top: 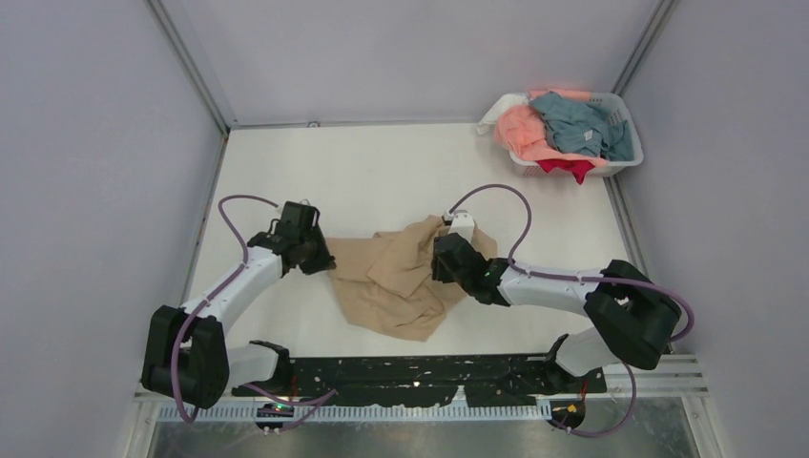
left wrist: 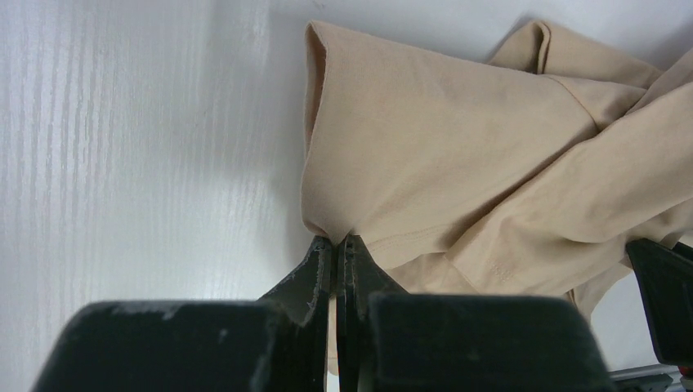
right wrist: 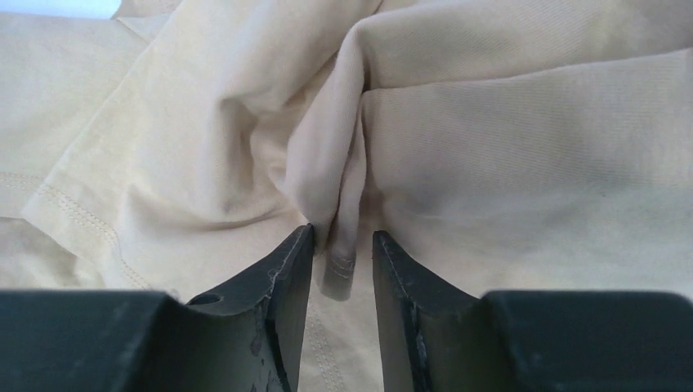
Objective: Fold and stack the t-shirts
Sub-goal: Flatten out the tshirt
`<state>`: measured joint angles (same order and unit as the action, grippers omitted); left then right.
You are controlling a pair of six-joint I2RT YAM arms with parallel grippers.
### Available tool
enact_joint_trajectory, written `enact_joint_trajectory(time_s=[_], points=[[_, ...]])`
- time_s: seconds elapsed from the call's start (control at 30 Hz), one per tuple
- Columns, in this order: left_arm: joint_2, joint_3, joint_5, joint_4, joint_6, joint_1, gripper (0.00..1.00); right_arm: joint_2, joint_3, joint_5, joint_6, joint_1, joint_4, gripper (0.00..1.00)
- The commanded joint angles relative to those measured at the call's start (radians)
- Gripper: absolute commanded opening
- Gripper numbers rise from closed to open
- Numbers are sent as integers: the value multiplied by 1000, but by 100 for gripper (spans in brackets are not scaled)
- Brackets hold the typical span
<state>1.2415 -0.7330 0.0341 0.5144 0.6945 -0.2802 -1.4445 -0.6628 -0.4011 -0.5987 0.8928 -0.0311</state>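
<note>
A tan-beige t-shirt point(top: 396, 281) lies crumpled on the white table between my two grippers. My left gripper point(top: 322, 261) is at its left edge, shut on a pinch of the fabric's edge point(left wrist: 337, 240); the shirt point(left wrist: 458, 147) spreads away from it to the right. My right gripper point(top: 442, 261) is over the shirt's right part. In the right wrist view its jaws point(right wrist: 343, 242) stand a little apart around a raised hemmed fold of the shirt point(right wrist: 507, 147), with gaps on both sides. Salmon-pink point(top: 520, 129), grey-blue point(top: 577, 124) and red point(top: 569, 169) shirts lie in the basket.
A white slotted plastic basket point(top: 632, 134) stands at the back right corner of the table, heaped with shirts. Grey walls close in the table on the left, back and right. Bare table surface point(top: 382, 172) lies behind the tan shirt.
</note>
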Motion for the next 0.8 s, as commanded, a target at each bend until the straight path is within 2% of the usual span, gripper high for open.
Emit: enact_joint_trajectory(time_s=[0.0,0.17,0.37,0.53,0.63,0.77], points=[[6,-31,-26,-19,-23,-1,0,25,12,53,-29,-20,-88,34],[12,-38,-25,-15,-25,-1,0,34,39,107,-29,-28,-147,18],[7,-45,-94,-3,-34,-1,0,114,57,101,-12,-40,-76,7],[10,-71,-179,21,-62,4,0,244,111,149,49,-125,43,6],[16,-91,-246,36,-69,17,0,308,123,185,102,-180,175,6],[22,-111,-257,21,-89,53,0,405,145,102,112,-249,305,6]])
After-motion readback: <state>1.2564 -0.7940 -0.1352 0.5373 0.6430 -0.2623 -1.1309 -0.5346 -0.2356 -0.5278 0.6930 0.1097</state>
